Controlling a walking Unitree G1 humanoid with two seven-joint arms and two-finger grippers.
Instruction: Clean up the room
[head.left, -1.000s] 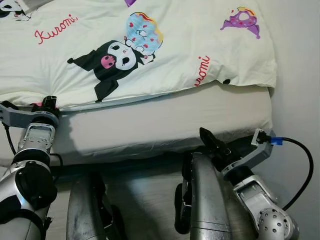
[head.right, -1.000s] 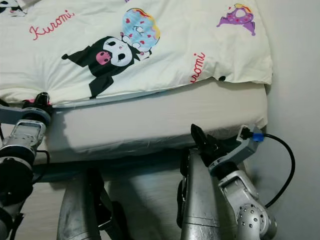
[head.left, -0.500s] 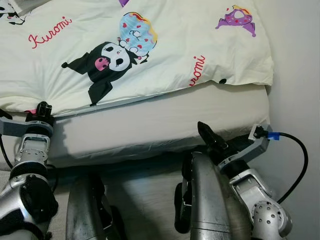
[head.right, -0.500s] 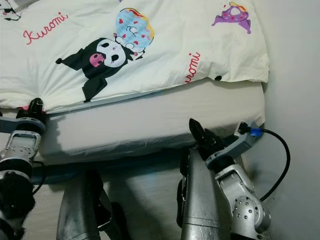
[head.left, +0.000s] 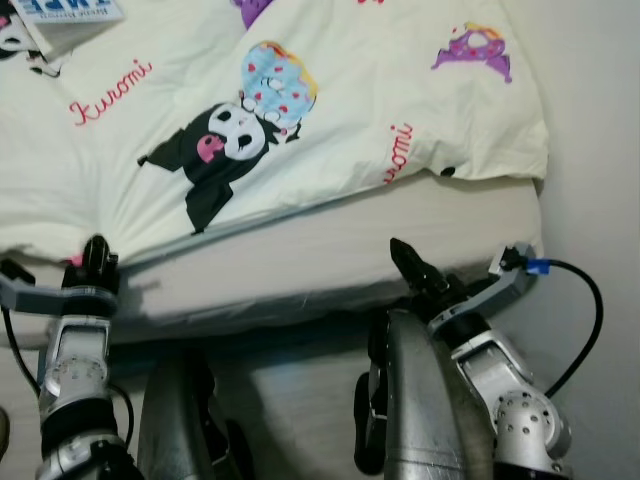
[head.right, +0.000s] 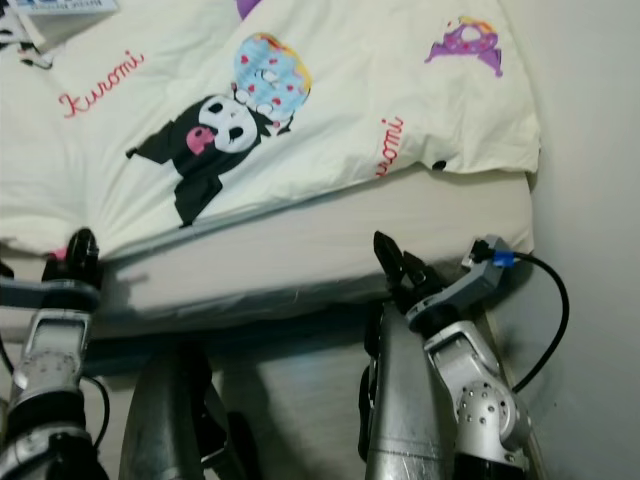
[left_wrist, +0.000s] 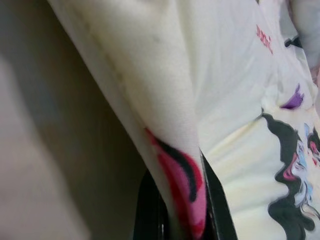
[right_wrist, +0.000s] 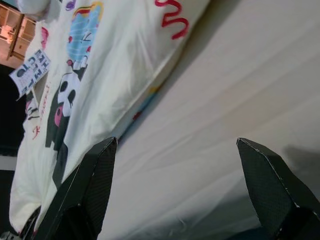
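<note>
While the left gripper (left_wrist: 182, 220) pinched the near hem of the duvet (head.left: 330, 110), the cover's long edge ran along the mattress (head.left: 330, 260) toward the right gripper (right_wrist: 175, 185), which gaped empty just below that edge. Compared with a second earlier, the left gripper had moved down, pulling its corner along.

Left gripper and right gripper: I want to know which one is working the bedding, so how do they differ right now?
The left gripper is shut on the duvet edge; the right gripper is open, holding nothing. The left sits at the duvet's near corner, the right over bare mattress. Both have black fingers and point toward the bed.
</note>
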